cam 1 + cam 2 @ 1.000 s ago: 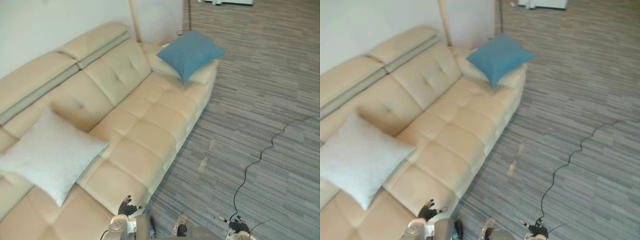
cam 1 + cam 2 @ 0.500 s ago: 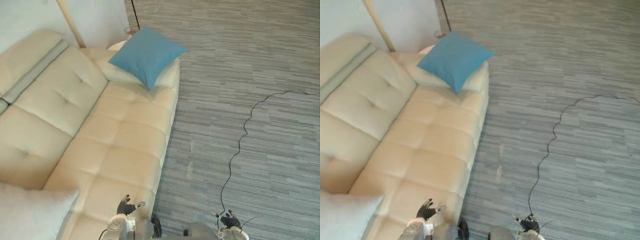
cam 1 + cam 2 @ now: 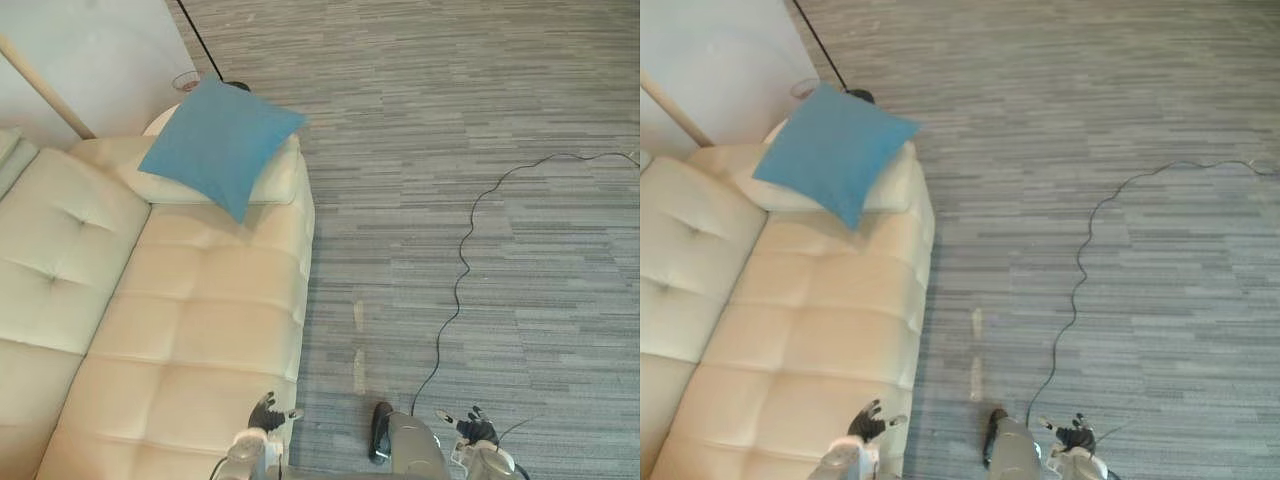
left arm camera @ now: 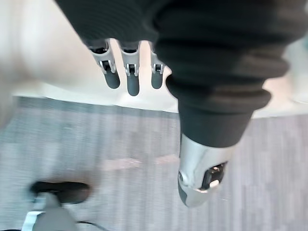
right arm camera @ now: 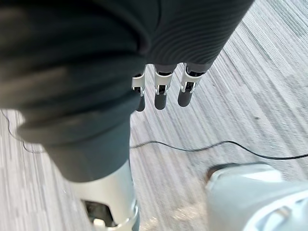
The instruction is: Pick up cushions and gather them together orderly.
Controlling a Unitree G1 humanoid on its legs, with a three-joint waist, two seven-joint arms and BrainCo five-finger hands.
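My left hand (image 3: 268,413) hangs at the near front edge of the sofa (image 3: 200,330), fingers relaxed and empty. My right hand (image 3: 474,428) hangs over the carpet (image 3: 520,130), fingers likewise slack, holding nothing. The blue cushion (image 3: 220,142) rests at the sofa's far end.

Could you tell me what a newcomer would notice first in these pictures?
The blue cushion stands out, lying at the far end of the cream sofa on the left. The left hand and right hand hang low, both open and empty.
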